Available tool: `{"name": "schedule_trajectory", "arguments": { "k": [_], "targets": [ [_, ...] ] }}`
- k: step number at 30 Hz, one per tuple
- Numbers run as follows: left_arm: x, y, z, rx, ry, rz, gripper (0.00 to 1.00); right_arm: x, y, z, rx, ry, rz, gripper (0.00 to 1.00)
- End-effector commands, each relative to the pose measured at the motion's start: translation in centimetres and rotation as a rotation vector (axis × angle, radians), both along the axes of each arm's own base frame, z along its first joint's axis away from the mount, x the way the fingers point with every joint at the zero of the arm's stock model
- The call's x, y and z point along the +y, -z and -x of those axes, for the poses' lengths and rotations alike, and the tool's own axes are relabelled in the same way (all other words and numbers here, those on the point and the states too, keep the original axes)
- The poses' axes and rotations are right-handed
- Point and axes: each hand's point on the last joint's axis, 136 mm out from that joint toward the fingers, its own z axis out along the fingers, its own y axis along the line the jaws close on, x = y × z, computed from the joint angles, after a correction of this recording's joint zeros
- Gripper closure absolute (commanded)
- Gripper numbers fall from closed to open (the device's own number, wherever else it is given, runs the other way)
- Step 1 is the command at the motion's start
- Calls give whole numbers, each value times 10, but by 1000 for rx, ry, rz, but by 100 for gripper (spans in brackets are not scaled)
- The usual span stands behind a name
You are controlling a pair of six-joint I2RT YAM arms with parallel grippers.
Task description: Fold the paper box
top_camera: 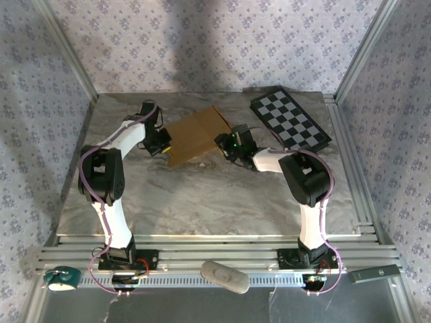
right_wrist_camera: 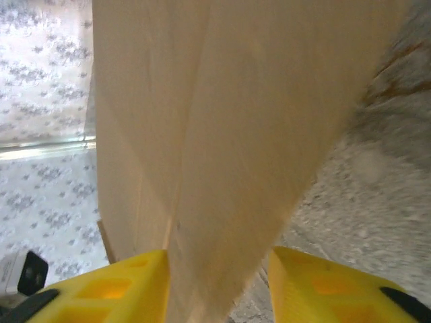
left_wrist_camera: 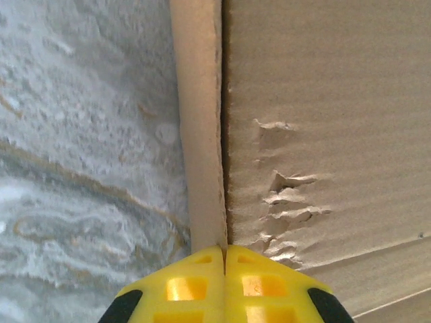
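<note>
Top external view: paper box (top_camera: 195,134) sits far-centre on the desk (top_camera: 202,202), a tan card sheet with one flap raised on its right side. It lies between the two arm ends. Checkerboard panel (top_camera: 289,120) is far on the right, apart from it

Left wrist: left fingers (left_wrist_camera: 185,289) closed tip to tip with no gap, right at the box edge where a narrow flap stands up. Cannot tell if any card is pinched

Right wrist: right fingers (right_wrist_camera: 114,289) parted, upright flap between them, looks unclamped

Risks, my judgement:
- flap between the parted right fingers may spring back flat, since nothing seems to pin it
- closed left fingers pushing at the edge could slide the whole sheet over the smooth-looking desk toward the checkerboard panel instead of folding it
- card near the left fingers already shows crushed dents (left_wrist_camera: 283,195); more pressure there could crease it off the score line
- uneven push from the two sides could twist the box and misalign the tabs

Surface: grey marbled top, matt, flat, with aluminium rails (top_camera: 215,252) along the near edge

Room: pale floral wallpaper (top_camera: 202,40) on three sides, soft shadow on the back wall. Small odds lie on the near rail: a grey oblong thing (top_camera: 224,276), a teal thing (top_camera: 62,277) and a dark flat thing (top_camera: 376,274)
</note>
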Motion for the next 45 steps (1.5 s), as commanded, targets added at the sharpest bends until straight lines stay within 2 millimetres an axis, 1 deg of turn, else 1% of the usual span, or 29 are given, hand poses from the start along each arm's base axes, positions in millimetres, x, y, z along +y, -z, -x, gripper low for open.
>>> {"name": "schedule_trajectory", "arguments": {
  "k": [1,3,5,8,10,12,15,18,21,22,25,28,31,33,35,36,38,41,43,45],
  "targets": [
    [-16,-24,10,73,4,128,100,-23,-66,-8,-129,-25,95,44],
    [-23,-35,11,92,5,193,100,-38,-83,-5,-140,-23,124,34],
    [-31,-42,13,109,13,253,100,-52,-111,-8,-177,-17,147,29],
    [-42,-52,20,142,30,335,100,-78,-132,-5,-205,-24,219,28],
    [-49,-57,26,174,36,394,100,-102,-145,-3,-237,-26,305,27],
    [-55,-64,33,206,35,451,100,-132,-154,-4,-258,-19,373,27],
    [-61,-75,44,249,33,526,100,-178,-154,-8,-212,1,428,27],
    [-67,-86,53,259,34,598,100,-217,-137,-9,-65,16,428,27],
    [-72,-97,60,266,34,658,100,-236,-121,-7,47,-22,385,28],
    [-73,-99,64,277,35,676,100,-240,-117,-4,70,-44,392,28],
    [-75,-100,72,295,34,720,100,-251,-113,1,109,-37,395,27],
    [-74,-99,78,304,8,758,100,-254,-112,3,129,9,301,26],
    [-73,-95,81,309,-10,783,100,-248,-106,6,188,82,186,24],
    [-73,-92,83,314,-19,789,100,-234,-91,8,250,131,68,22],
    [-72,-90,82,318,-24,788,100,-214,-79,8,292,143,-49,21],
    [-71,-89,81,317,-27,792,100,-203,-73,8,304,142,-95,21],
    [-70,-87,80,318,-33,791,100,-189,-64,7,324,145,-144,18],
    [-70,-87,78,319,-33,790,100,-171,-68,-1,301,124,-205,12],
    [-70,-86,77,321,-35,790,100,-164,-68,-2,307,112,-220,8],
    [-70,-85,77,322,-35,790,100,-157,-69,-5,302,93,-239,7]
  ]
}}
